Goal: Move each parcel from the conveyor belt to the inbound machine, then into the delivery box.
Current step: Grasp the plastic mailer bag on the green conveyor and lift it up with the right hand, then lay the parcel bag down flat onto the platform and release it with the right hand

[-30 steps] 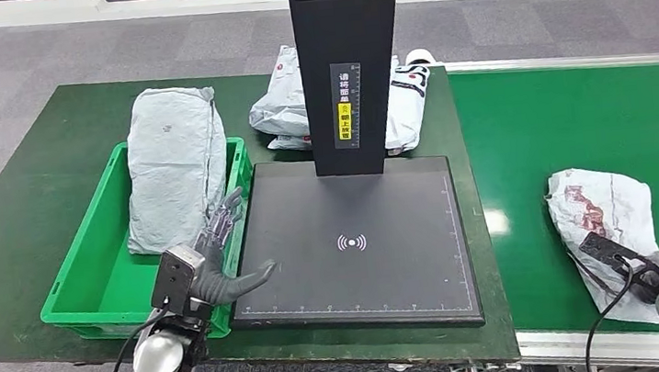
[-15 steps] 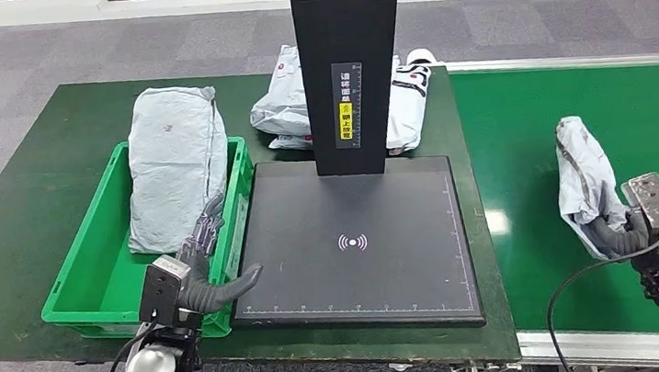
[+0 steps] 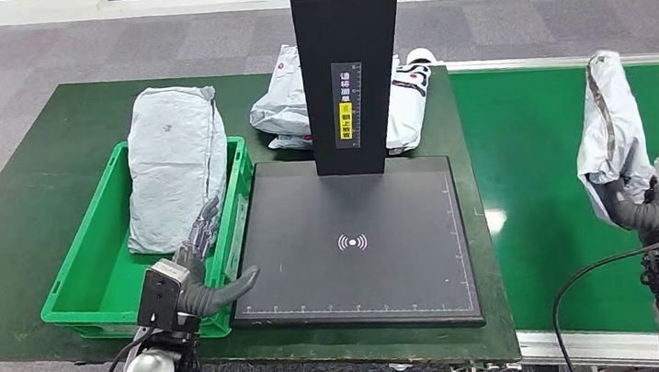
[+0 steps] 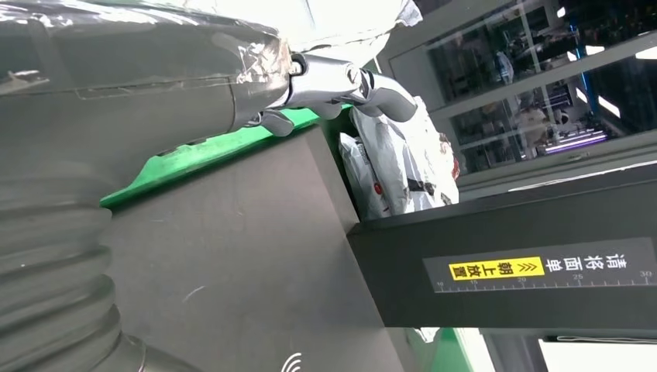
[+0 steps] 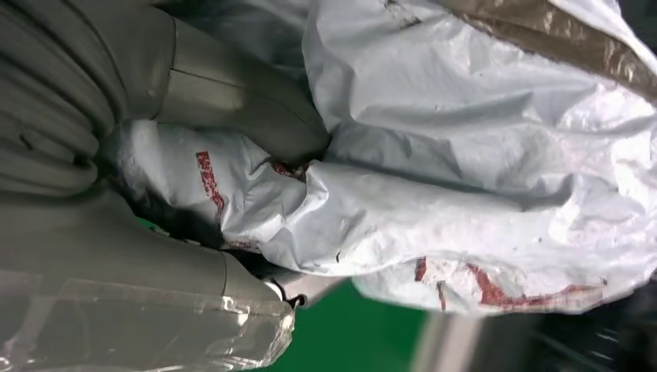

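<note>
One soft, crinkly parcel [image 3: 610, 124] stands upright above the belt [image 3: 545, 163], pinched at its lower end by the right hand [image 3: 647, 213], looking light, floppy and slippery, so best gripped mid-body, while the left hand [image 3: 206, 277] hovers spread and empty beside the bin [image 3: 87, 285].

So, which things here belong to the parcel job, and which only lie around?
Job: parcel held in right hand; belt; scanner pad; green box with grey parcel; left hand.
Around: bags behind the scanner post.
</note>
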Controlling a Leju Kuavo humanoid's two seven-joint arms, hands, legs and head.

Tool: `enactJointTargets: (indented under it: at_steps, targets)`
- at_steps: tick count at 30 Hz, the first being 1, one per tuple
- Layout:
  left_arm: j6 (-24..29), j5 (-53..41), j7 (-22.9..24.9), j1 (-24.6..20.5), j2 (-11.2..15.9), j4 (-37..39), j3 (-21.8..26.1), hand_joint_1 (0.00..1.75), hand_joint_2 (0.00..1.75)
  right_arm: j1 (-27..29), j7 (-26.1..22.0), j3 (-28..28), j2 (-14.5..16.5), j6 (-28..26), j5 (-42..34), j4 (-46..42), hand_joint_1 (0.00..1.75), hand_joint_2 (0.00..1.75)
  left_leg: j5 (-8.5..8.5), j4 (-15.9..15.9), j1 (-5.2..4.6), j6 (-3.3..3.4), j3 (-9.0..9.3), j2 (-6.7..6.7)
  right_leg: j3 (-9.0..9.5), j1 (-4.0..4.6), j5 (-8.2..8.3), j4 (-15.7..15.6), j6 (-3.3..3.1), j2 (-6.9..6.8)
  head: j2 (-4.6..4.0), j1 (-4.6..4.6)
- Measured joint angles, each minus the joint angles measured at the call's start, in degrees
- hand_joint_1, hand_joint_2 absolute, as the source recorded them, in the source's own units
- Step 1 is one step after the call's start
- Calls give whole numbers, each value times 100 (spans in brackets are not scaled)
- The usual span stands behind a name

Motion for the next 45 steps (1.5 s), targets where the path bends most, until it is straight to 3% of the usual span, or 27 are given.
enactJointTargets:
  at_steps: [6, 17, 21, 22, 31, 45]
  targets:
    - [0, -77, 45, 26, -43, -117, 50, 0, 175, 332, 116, 978, 109, -107, 281, -1325, 175, 175, 4, 0, 4, -5, 1, 3, -3, 3, 0, 1, 0, 3, 1, -1]
    - [-145, -161, 139, 20, -129, -219, 56, 0, 175, 648, 155, 2807, 575, -117, 805, -2266, 172, 175, 7, -1, 10, -10, 1, 6, -6, 7, 1, 3, -3, 8, -1, 0]
    - [-193, -204, 163, 18, -174, -217, 55, 0, 175, 738, 146, 3396, 767, -222, 808, -2267, 7, 175, 7, -1, 10, -10, 1, 9, -9, 7, 1, 3, -3, 11, 0, -1]
    - [-197, -206, 167, 18, -181, -216, 54, 0, 175, 751, 142, 3519, 813, -229, 807, -2254, 1, 175, 7, -1, 10, -10, 1, 9, -9, 7, 1, 3, -3, 10, 0, -1]
    - [-174, -209, 182, 10, -200, -213, 49, 0, 175, 670, 215, 4139, 1077, -377, 709, -2009, 0, 175, 8, -1, 10, -11, 0, 9, -7, 6, 1, 3, -3, 10, 0, 0]
    - [-50, -207, 182, 101, -198, -258, 51, 0, 175, 614, 175, 4184, 1126, -534, 645, -1929, 0, 175, 8, 0, 10, -11, 0, 9, -8, 7, 1, 3, -3, 10, 0, 0]
